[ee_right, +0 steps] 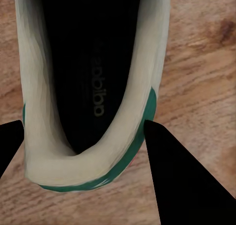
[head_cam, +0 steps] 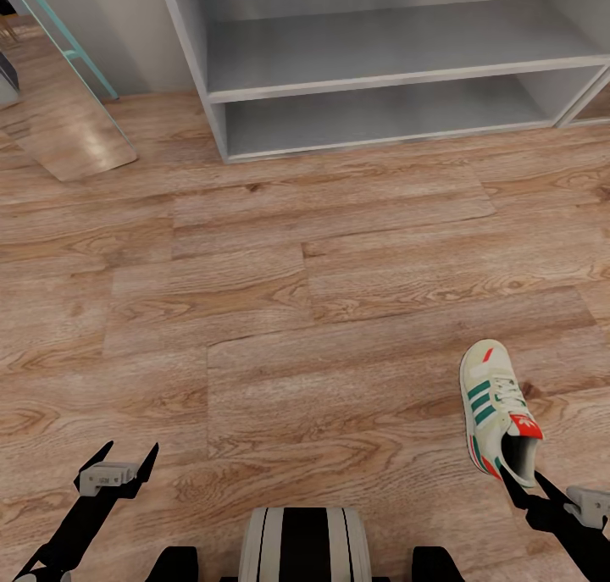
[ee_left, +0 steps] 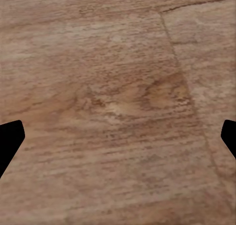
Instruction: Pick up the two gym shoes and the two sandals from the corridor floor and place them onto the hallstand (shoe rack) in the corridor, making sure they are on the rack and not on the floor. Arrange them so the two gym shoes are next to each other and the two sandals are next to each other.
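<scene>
On corridor floor [head_cam: 322, 311], our R gripper [ee_right: 81, 136] closed round gym shoe [head_cam: 498, 411] heel, a finger against each side; our L gripper [head_cam: 119, 461] wide, empty.

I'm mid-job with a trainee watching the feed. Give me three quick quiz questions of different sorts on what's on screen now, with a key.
1. True or false: a gym shoe already sits on the hallstand.
2. Which gripper is at the shoe's heel: A) left gripper B) right gripper?
3. Fill in: in the right wrist view, the fingers straddle the shoe's ____ end.

Key: 1. False; it lies on the corridor floor and both shelves are bare. 2. B. 3. Heel.
</scene>
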